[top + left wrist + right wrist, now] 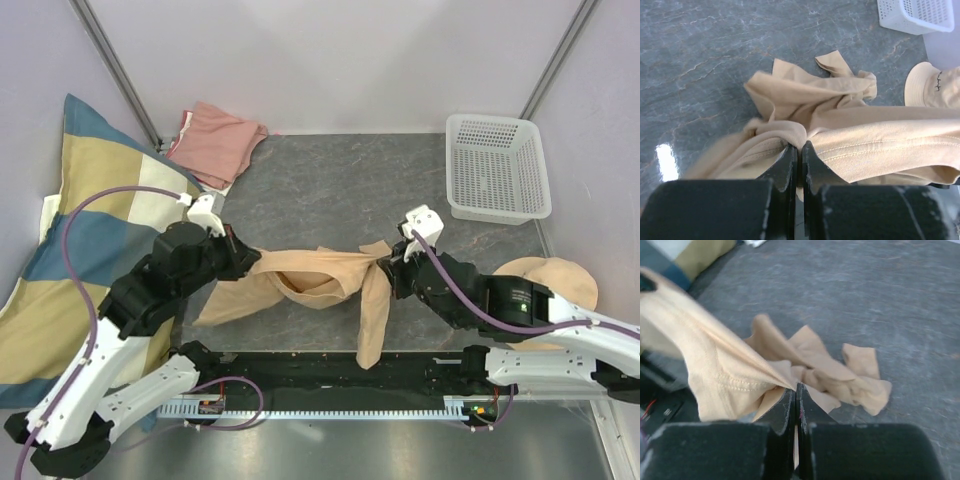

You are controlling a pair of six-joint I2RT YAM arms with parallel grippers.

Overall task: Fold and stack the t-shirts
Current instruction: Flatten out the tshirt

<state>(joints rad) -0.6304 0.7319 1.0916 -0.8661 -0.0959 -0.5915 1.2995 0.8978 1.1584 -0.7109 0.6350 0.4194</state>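
The tan t-shirt (320,280) hangs crumpled and stretched between my two grippers over the dark table, one part trailing down to the front edge. My left gripper (247,262) is shut on its left end; in the left wrist view the cloth (850,130) is pinched at the tips (800,146). My right gripper (392,262) is shut on the right end, with fabric (730,365) pulled taut from its closed tips (796,387). The salmon-pink t-shirt (214,142) lies folded at the back left corner.
A white plastic basket (497,165) stands at the back right. A round beige hat (548,275) lies at the right behind my right arm. A big striped pillow (70,240) leans along the left side. A black rail (330,370) runs along the front edge.
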